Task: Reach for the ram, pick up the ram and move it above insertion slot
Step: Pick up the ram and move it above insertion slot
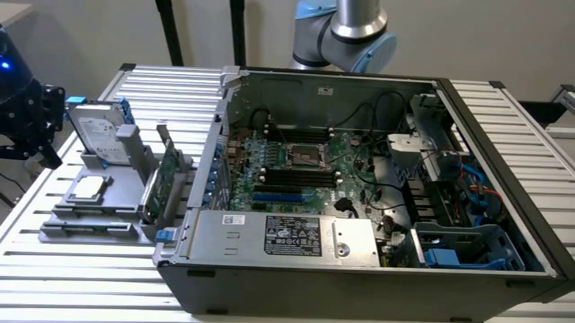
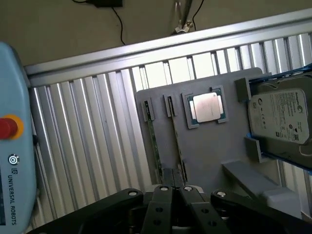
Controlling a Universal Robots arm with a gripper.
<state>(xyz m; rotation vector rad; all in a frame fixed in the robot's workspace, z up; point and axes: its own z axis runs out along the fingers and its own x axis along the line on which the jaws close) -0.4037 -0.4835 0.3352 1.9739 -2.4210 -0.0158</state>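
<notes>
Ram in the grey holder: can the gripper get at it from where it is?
Probably yes. The gripper hangs by the holder, and the ram has its top edge uncovered; a second board stands close beside it.

Silver arm, pale-blue joint caps

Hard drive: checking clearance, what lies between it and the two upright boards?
A CPU, flat on the gray holder, seen in the wrist view.
</notes>
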